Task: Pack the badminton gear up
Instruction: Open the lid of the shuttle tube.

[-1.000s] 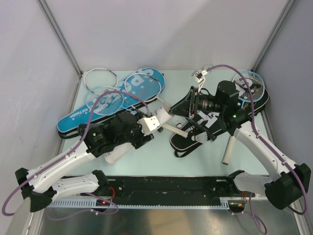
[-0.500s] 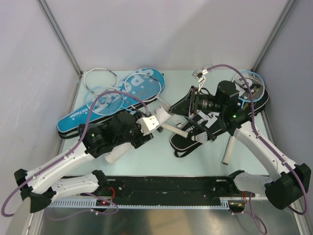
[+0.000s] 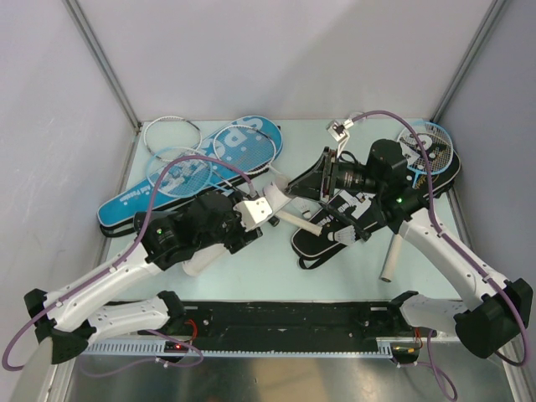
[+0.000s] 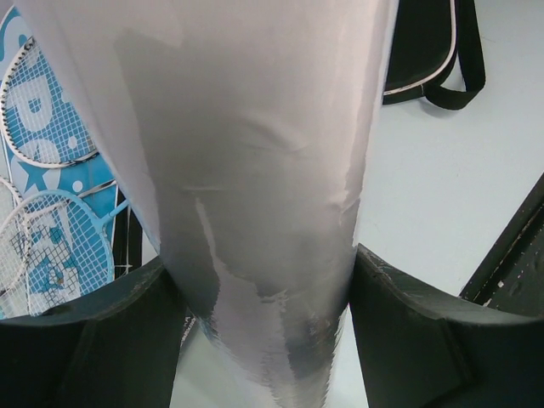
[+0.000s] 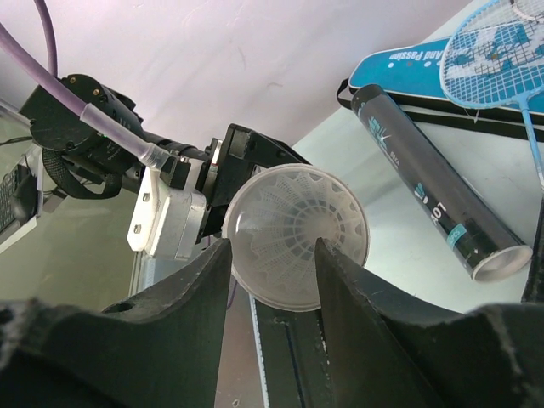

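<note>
At the left of the tabletop (image 3: 276, 272) a blue racket cover (image 3: 126, 205) is seen lying flat, with thin-framed rackets (image 3: 180, 172) spread across its wide end. A black shuttle tube (image 5: 438, 191) is shown lying on its side just beside that cover in the right wrist view. A white shuttle tube (image 4: 255, 170), smooth and faintly creased, is gripped around its middle by the left fingers (image 4: 110, 340), which are pressed against both of its sides; it is held tilted above the tabletop. Just inside its upper end a white feather shuttlecock (image 5: 293, 234) sits in front of the half-closed, still empty right fingers (image 5: 357, 323), the open skirt turned toward the wrist camera. Under the right arm a black cover (image 3: 314, 243) is spread, and a light-blue racket (image 3: 427, 146) rests on its far right end.
</note>
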Available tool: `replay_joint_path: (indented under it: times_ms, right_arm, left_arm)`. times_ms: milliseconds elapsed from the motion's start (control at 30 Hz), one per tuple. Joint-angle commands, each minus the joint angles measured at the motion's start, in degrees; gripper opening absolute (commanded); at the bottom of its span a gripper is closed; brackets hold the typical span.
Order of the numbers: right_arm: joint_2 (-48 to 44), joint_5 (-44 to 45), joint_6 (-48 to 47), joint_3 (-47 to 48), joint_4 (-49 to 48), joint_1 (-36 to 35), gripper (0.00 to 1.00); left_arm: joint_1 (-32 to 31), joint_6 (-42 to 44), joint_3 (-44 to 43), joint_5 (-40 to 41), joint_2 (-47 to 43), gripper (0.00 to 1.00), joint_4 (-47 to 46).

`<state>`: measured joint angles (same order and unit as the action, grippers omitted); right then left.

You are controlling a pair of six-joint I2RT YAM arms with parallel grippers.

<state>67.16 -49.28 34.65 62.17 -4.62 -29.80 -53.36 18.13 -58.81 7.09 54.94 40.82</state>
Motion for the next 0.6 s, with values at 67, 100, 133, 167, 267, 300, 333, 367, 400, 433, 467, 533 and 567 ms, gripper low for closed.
replay_joint_path:
  times_ms: [67,100,133,167,267,300,333,367,400,433,467,533,567]
  right_arm:
    - [-2.64,3.11,1.10,2.36,-2.54,-0.17,0.53]
    - [-2.73,3.30,1.02,2.35,-2.47,-0.17,0.53]
    - [-2.82,3.48,0.76,2.39,-2.18,-0.21,0.53]
    - [-2.86,3.61,0.50,2.36,-1.99,-0.41,0.53]
    - [-2.51,3.91,-0.50,2.35,-0.76,-1.01,0.50]
    - [-2.40,3.87,-0.79,2.35,-0.44,-1.25,0.49]
    - [-2.21,3.85,-1.15,2.34,-0.24,-1.63,0.48]
    - [-2.08,3.85,-1.56,2.39,0.04,-1.91,0.48]
    - [-1.92,3.97,-2.20,2.41,0.31,-2.27,0.48]
    - [-1.76,4.12,-2.78,2.55,1.06,-2.63,0.49]
    - [-1.41,4.46,-3.82,2.71,2.01,-3.02,0.49]
    - [-0.84,5.00,-5.39,2.98,3.73,-3.65,0.49]
    - [-0.69,5.12,-5.83,3.06,4.04,-3.80,0.46]
  left_arm:
    - [-0.34,1.87,0.19,1.11,-0.75,0.48,-3.24]
    - [-0.34,1.84,0.14,1.14,-0.68,0.48,-3.26]
    - [-0.38,1.83,0.08,1.11,-0.65,0.48,-3.28]
    - [-0.36,1.83,0.00,1.05,-0.64,0.48,-3.24]
    - [-0.35,1.62,-0.18,0.79,-0.50,0.48,-3.25]
    - [-0.34,1.59,-0.26,0.76,-0.52,0.48,-3.27]
    - [-0.34,1.57,-0.30,0.70,-0.53,0.48,-3.28]
    - [-0.38,1.52,-0.37,0.63,-0.44,0.48,-3.24]
    - [-0.36,1.45,-0.40,0.55,-0.49,0.48,-3.26]
    - [-0.39,1.42,-0.37,0.46,-0.47,0.48,-3.28]
    - [-0.41,1.40,-0.40,0.42,-0.46,0.48,-3.28]
    - [-0.36,1.39,-0.42,0.43,-0.43,0.48,-3.22]
    - [-0.39,1.38,-0.43,0.45,-0.48,0.48,-3.21]
